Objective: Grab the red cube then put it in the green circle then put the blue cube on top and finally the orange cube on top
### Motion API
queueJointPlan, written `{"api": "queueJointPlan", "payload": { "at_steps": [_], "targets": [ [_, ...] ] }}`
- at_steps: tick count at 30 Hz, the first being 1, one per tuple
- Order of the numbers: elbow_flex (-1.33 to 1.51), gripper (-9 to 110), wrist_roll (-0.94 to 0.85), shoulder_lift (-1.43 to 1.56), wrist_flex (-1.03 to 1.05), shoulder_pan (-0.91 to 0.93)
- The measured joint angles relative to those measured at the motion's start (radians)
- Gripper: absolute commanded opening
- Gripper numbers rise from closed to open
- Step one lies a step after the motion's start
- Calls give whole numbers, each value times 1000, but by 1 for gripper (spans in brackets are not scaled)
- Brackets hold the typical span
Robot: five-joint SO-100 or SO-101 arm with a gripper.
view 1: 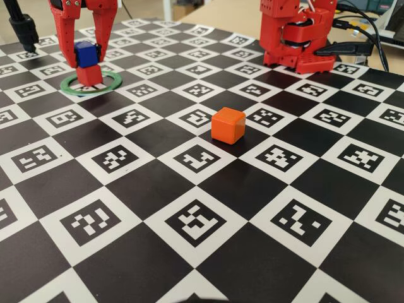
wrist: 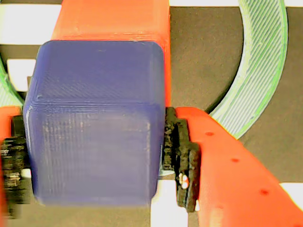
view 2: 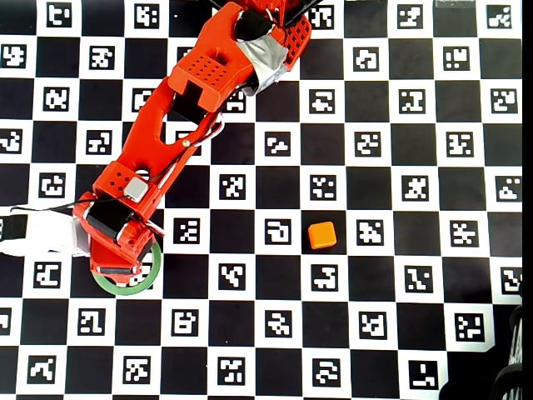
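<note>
The red cube [view 1: 89, 75] stands inside the green circle [view 1: 91, 92] at the far left of the fixed view. The blue cube [view 1: 84, 53] sits on top of it. My red gripper [view 1: 86, 62] comes down from above with one finger on each side of the blue cube, shut on it. In the wrist view the blue cube [wrist: 94, 123] fills the space between the black pads [wrist: 182, 156], with the red cube [wrist: 113, 23] under it and the green circle [wrist: 265, 71] at the right. The orange cube [view 1: 228, 124] stands alone mid-board, also seen in the overhead view [view 2: 321, 236].
The arm's red base [view 1: 297, 38] stands at the far right, with cables beside it. A black stand [view 1: 22, 28] is at the far left. In the overhead view the arm [view 2: 166, 142] covers the stacked cubes and part of the circle [view 2: 125, 287].
</note>
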Motion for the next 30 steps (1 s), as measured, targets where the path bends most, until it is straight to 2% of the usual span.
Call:
{"api": "queueJointPlan", "payload": {
  "at_steps": [12, 25, 30],
  "targets": [
    [0, 45, -14, 0, 35, 0],
    [0, 47, -15, 11, 92, -34],
    [52, 46, 28, 141, 94, -77]
  ]
}}
